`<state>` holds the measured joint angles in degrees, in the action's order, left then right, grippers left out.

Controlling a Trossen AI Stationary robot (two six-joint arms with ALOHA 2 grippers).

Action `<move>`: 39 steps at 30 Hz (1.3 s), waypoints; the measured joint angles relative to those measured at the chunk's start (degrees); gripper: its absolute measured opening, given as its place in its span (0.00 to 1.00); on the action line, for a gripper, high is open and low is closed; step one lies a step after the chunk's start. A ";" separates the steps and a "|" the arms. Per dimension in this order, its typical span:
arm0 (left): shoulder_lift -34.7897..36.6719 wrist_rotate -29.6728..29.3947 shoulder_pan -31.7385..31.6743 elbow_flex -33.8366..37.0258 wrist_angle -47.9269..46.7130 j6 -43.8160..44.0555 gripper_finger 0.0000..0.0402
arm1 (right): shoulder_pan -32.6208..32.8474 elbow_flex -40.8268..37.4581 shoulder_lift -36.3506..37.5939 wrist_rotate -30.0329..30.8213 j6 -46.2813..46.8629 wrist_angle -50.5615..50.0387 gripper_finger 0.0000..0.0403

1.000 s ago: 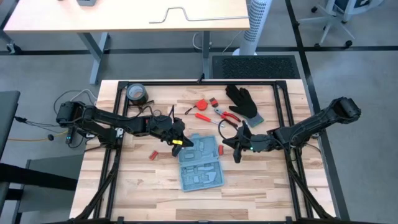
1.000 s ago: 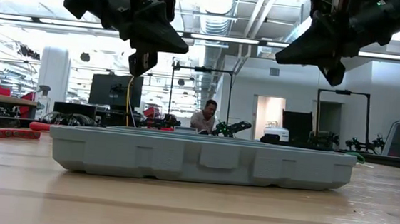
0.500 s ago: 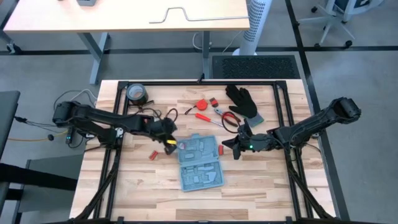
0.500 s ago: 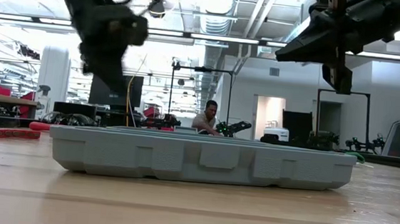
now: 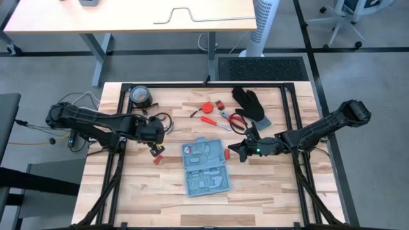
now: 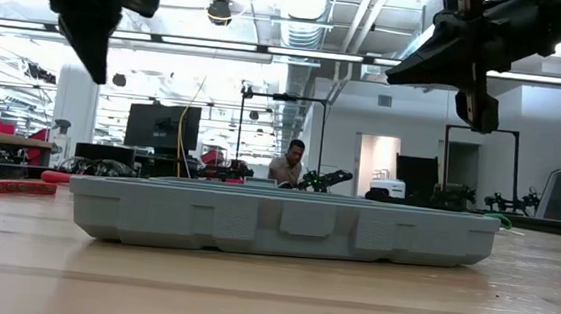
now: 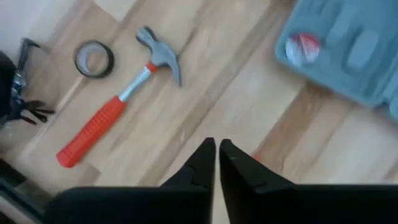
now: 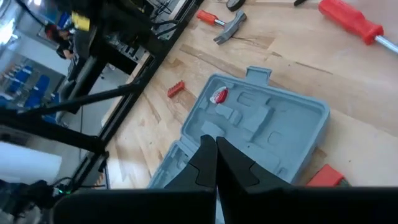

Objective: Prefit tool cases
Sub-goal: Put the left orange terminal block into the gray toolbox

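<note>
The tool case (image 5: 204, 167) lies open between 2 grippers: left gripper (image 5: 155, 149), fingers together, off its left edge; right gripper (image 5: 234, 149), fingers together, just beside its right edge.

Two dark jointed arms — tapered black fingers (image 7: 205, 163), yellow wrist marking.

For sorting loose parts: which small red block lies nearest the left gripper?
The red block left of the tool case, beside the left gripper; the other block lies right of it.

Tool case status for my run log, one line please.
tool case open, flat on table | left gripper shut, beside it | right gripper shut, at its edge
</note>
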<state>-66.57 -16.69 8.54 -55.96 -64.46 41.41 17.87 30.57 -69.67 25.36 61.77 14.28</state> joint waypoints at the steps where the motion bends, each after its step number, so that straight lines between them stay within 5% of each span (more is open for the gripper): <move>1: 0.00 0.10 0.34 0.00 -0.77 -0.03 0.08 | 0.00 0.00 0.00 0.02 0.06 0.03 0.02; 7: -0.02 0.09 0.57 0.09 -3.96 2.33 0.24 | -0.02 0.00 0.00 -1.15 -4.68 -0.30 0.02; 10: -0.04 0.50 0.41 0.09 -3.97 2.70 0.31 | -0.59 0.02 0.29 -6.47 -10.68 -0.30 0.02; 15: -0.07 1.41 0.39 0.09 -3.33 3.81 0.39 | -4.08 1.84 0.35 -13.40 -10.00 -12.68 0.07; 30: -0.07 -2.51 0.39 0.11 -2.83 10.98 0.45 | -18.28 15.18 4.95 -25.77 -26.32 -11.09 0.36; 34: -0.07 -2.62 0.39 1.02 -1.68 12.48 0.45 | -22.13 23.02 6.01 -31.30 -35.43 -26.13 0.39; 39: -0.08 1.50 0.39 4.64 -0.37 16.54 0.45 | -24.63 32.76 3.60 -29.56 -47.82 -54.73 0.42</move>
<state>-66.65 -15.18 8.93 -51.33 -64.83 57.94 -6.76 63.33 -66.07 -4.20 13.95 -40.46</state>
